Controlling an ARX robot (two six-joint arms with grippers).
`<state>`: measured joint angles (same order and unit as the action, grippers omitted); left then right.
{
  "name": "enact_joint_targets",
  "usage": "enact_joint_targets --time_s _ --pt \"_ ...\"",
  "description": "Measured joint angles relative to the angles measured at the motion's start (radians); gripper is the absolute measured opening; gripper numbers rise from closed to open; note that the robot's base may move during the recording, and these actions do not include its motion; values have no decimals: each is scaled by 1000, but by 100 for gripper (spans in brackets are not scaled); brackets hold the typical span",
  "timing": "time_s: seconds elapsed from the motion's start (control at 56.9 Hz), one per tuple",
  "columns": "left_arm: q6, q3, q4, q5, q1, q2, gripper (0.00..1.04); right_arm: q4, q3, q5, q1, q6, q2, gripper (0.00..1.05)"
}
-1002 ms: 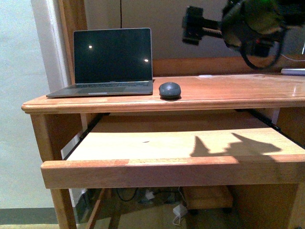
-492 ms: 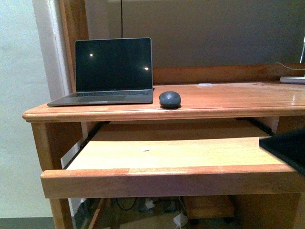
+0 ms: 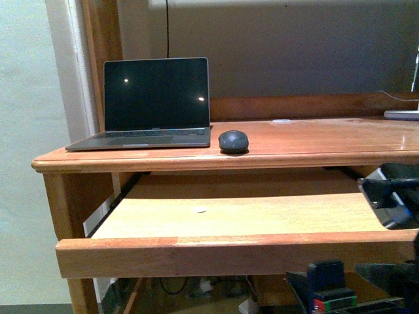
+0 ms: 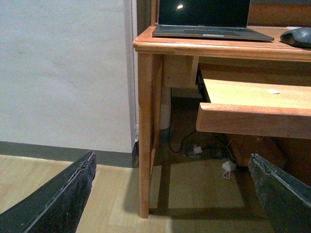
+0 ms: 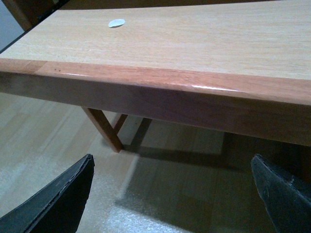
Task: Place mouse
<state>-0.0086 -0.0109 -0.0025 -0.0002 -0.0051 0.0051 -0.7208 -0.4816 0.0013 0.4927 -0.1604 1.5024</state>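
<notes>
The mouse (image 3: 234,140), a small dark oval, rests on the wooden desk top (image 3: 314,134) just right of the open laptop (image 3: 154,104). No gripper touches it. In the left wrist view the mouse (image 4: 297,37) shows at the near edge of the desk. My left gripper (image 4: 177,204) hangs open and empty low over the floor, in front of the desk leg. My right gripper (image 5: 172,199) is open and empty too, below the front edge of the pull-out tray (image 5: 155,82).
The pull-out tray (image 3: 229,216) sticks out under the desk top, with a small white dot (image 3: 200,210) on it. Dark arm parts (image 3: 393,196) show at the lower right of the front view. Cables and a plug (image 4: 227,166) lie on the floor under the desk.
The dark arm that was high above the desk's right side has dropped to the lower right, below tray level. The mouse and laptop stay put on the desk.
</notes>
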Motion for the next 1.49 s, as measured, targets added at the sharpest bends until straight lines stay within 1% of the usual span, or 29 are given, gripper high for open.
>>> enact_joint_targets --time_s 0.352,0.58,0.721,0.95,1.284,1.495 --pt "0 0 0 0 0 0 97 -2 -161 83 53 25 161 97" --pt "0 0 0 0 0 0 97 13 -255 132 64 32 243 97" --pt "0 0 0 0 0 0 97 35 -358 186 64 34 319 97" --pt "0 0 0 0 0 0 97 83 -518 246 63 45 425 97" --pt "0 0 0 0 0 0 97 167 -780 319 66 58 592 97" --pt "0 0 0 0 0 0 97 217 -933 347 80 74 686 97"
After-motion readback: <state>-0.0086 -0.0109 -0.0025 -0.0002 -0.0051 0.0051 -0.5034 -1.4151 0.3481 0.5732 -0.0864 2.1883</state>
